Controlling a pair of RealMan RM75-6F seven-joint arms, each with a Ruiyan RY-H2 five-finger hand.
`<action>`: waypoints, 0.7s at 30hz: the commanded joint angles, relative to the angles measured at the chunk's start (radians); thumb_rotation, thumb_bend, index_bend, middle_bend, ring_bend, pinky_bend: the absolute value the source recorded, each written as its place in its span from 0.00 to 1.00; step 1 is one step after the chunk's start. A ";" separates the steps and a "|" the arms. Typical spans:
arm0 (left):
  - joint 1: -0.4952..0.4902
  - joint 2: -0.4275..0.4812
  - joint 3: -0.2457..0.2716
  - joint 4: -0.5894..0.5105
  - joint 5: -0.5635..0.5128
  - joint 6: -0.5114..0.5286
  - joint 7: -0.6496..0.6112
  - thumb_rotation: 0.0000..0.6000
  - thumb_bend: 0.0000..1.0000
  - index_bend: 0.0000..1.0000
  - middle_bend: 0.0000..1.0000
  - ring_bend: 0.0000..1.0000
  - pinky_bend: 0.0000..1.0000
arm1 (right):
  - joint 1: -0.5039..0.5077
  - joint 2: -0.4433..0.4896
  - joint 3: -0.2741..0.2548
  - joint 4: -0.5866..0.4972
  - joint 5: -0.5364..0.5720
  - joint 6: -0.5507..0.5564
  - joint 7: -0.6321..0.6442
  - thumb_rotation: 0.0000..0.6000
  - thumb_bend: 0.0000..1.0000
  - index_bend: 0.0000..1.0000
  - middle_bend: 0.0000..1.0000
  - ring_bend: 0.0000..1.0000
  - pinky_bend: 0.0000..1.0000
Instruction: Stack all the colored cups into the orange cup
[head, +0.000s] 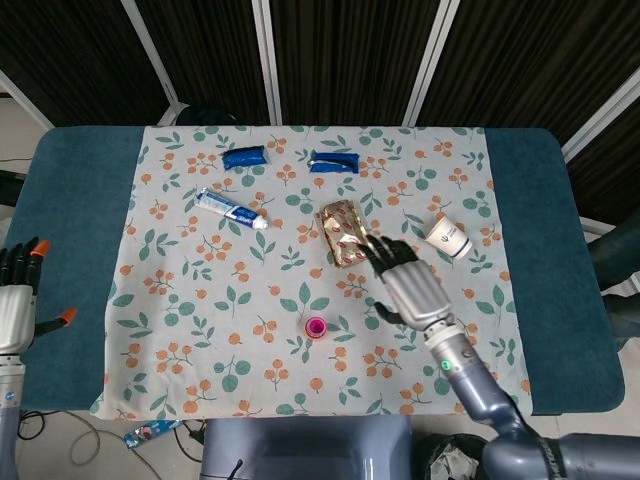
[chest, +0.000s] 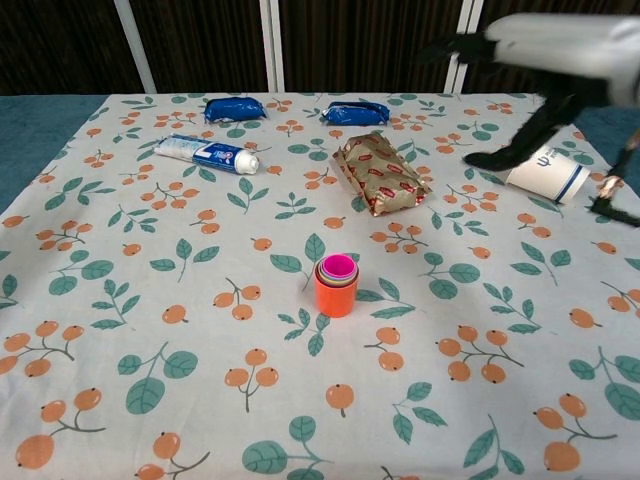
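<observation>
The orange cup (chest: 336, 291) stands upright near the middle of the floral cloth, with a pink cup (chest: 338, 267) and other coloured rims nested inside it; from above the stack (head: 317, 327) shows as a pink ring. My right hand (head: 407, 287) hovers open to the right of the stack, well clear of it, fingers spread and holding nothing. In the chest view the right hand (chest: 545, 60) is raised at the upper right. My left hand (head: 17, 300) hovers open over the table's left end.
A gold and red snack packet (head: 344, 232) lies behind the stack. A white paper cup (head: 448, 237) lies on its side at the right. A toothpaste tube (head: 229, 209) and two blue packets (head: 245, 157) (head: 333, 161) lie at the far side.
</observation>
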 joint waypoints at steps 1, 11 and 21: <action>0.002 0.001 0.001 -0.005 0.003 0.003 0.003 1.00 0.08 0.05 0.02 0.00 0.01 | -0.138 0.132 -0.080 -0.024 -0.155 0.138 0.057 1.00 0.39 0.00 0.00 0.03 0.11; 0.009 0.007 0.005 -0.031 0.004 0.005 0.000 1.00 0.08 0.05 0.02 0.00 0.01 | -0.449 0.143 -0.283 0.191 -0.428 0.436 0.262 1.00 0.39 0.00 0.00 0.03 0.10; 0.021 0.023 0.010 -0.060 0.010 0.010 -0.007 1.00 0.08 0.05 0.02 0.00 0.01 | -0.527 0.057 -0.270 0.353 -0.444 0.449 0.302 1.00 0.39 0.00 0.00 0.03 0.10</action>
